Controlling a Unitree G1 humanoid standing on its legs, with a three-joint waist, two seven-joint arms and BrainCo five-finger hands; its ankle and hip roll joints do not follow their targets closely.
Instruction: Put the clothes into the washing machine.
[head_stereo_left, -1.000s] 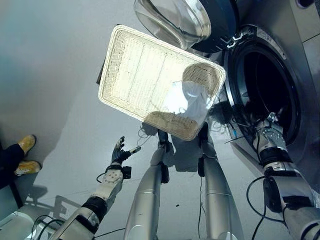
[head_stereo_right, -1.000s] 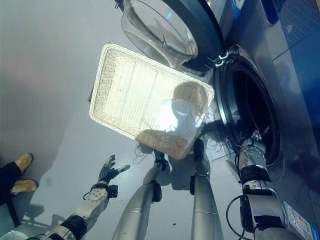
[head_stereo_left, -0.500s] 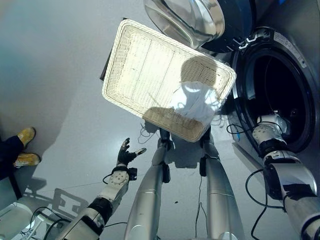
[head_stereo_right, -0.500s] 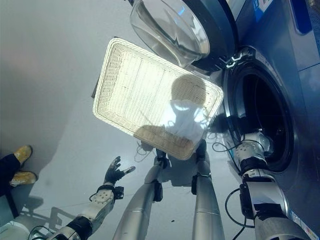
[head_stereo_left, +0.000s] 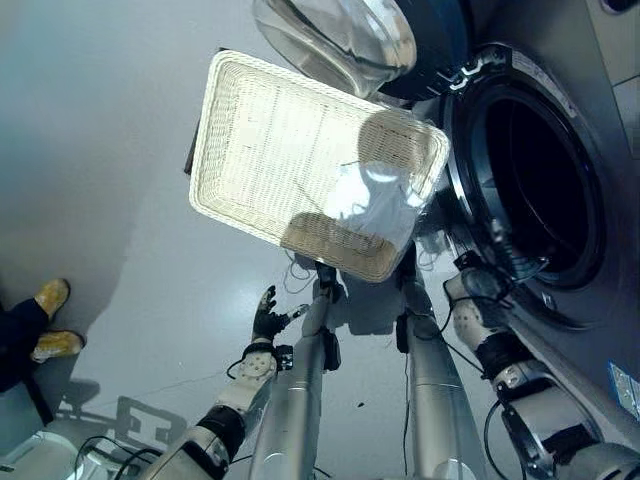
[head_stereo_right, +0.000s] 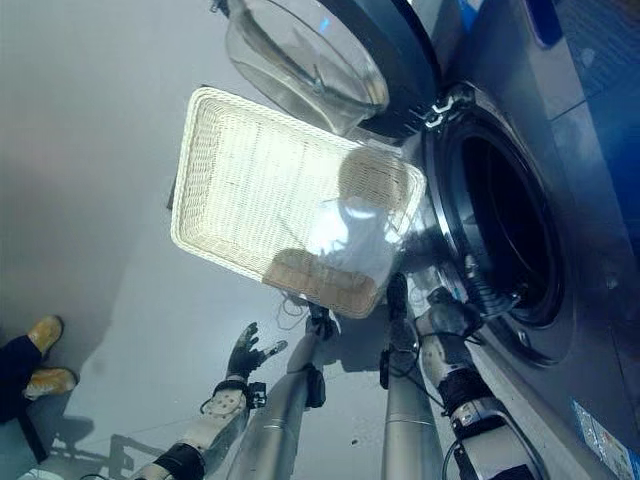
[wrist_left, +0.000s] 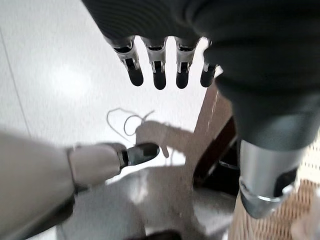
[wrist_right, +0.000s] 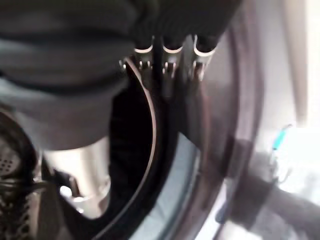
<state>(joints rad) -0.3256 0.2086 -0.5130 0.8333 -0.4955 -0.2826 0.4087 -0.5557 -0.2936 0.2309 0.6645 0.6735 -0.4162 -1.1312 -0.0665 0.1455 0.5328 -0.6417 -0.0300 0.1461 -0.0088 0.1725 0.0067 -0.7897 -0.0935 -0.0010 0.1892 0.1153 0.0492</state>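
While both hands' fingers hang released, white cloth (head_stereo_left: 375, 205) lies in the basket (head_stereo_left: 250, 140).

Silver-grey arms end in dark ribbed wrist covers and silver fingers (wrist_left: 156, 70) with dark tips.

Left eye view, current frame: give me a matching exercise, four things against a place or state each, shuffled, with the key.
Things:
1. wicker basket
2. white garment
3. washing machine door
4. left hand

Places or states:
A. swung open, above the basket
B. fingers spread over the floor, holding nothing
C. on a stand beside the drum opening
D. lying in the basket's corner nearest the machine

Pairs: 1-C, 2-D, 3-A, 4-B
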